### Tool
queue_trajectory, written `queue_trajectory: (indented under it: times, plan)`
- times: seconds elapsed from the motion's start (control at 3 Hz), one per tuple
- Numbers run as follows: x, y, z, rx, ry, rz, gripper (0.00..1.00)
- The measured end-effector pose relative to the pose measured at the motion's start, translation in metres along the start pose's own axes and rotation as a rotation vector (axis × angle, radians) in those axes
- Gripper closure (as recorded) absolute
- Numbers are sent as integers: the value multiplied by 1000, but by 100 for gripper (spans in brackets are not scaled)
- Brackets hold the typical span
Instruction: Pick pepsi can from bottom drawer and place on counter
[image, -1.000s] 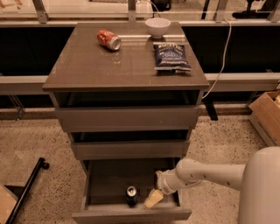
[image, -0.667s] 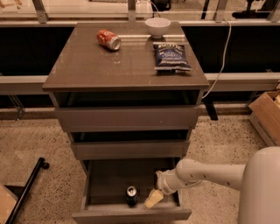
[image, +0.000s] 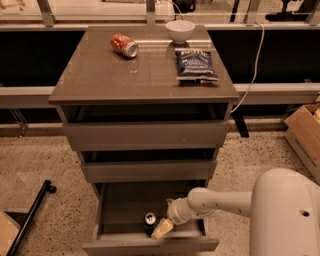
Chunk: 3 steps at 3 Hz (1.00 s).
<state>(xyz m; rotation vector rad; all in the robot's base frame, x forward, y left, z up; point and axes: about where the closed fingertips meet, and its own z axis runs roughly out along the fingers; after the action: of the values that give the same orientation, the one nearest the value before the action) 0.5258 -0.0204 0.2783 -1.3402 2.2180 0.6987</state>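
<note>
The end effector (image: 161, 228) is hovering in the open bottom drawer (image: 125, 205), just beside the upright pepsi can (image: 150, 219) — gripper open — and is needing to close squarely on it before lifting it to the counter (image: 100, 75).

You have the gripper (image: 161, 226) down inside the open bottom drawer (image: 150, 246), just beside the upright pepsi can (image: 150, 219), at its 4 o'clock. Up on the worktop (image: 110, 75), a red can (image: 124, 45) lies at 11 o'clock, a white bowl (image: 180, 30) at 1, and a blue snack bag (image: 196, 65) at 2.
</note>
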Motion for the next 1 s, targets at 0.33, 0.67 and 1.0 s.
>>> queue_trajectory:
  times: [0.33,0.67,1.0]
  plan:
    - [5,-12,40,7,-63,32,0]
    - [0,-23,72,-2,-122,50,0]
    - [2,-33,103,-35,-173,92,0]
